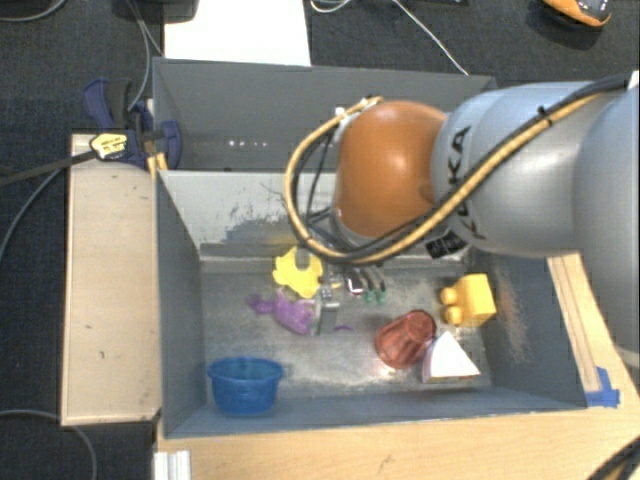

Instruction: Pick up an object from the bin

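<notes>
The pincer [338, 300] hung low over the floor of the grey bin [185, 268], near its back wall; whether it was apart or together could not be told. Just beside it on the left lay a purple toy [289, 312] and a yellow piece [296, 271]. To its right lay a red-brown cup [404, 339], a yellow block [470, 300] and a white wedge [451, 361]. A blue bowl [244, 384] sat in the front left corner.

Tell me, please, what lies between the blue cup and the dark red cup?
The stretch is bare: in the camera view, grey bin floor runs from the blue cup to the dark red cup.
</notes>
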Tool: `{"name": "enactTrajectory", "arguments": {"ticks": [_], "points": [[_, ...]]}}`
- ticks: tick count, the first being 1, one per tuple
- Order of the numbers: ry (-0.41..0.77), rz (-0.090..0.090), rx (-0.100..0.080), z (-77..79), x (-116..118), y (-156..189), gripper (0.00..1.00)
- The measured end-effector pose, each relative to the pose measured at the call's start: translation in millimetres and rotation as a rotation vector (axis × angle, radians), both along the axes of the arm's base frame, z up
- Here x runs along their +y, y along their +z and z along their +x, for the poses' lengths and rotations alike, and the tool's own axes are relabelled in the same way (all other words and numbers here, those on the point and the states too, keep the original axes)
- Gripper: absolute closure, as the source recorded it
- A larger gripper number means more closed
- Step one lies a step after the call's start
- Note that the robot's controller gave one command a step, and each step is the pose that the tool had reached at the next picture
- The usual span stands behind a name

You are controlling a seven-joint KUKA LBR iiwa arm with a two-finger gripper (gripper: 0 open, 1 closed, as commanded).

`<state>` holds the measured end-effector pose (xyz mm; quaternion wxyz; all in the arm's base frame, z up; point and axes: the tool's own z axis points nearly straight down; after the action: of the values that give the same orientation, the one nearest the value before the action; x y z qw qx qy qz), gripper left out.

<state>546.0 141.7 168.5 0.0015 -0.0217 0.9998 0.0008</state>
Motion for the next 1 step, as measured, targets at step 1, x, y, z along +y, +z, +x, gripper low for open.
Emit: {"name": "enactTrajectory", "arguments": {"ticks": [1], "points": [[0.046,0.004,-0.003,15.3,-32.0,7.6,0.0]]}}
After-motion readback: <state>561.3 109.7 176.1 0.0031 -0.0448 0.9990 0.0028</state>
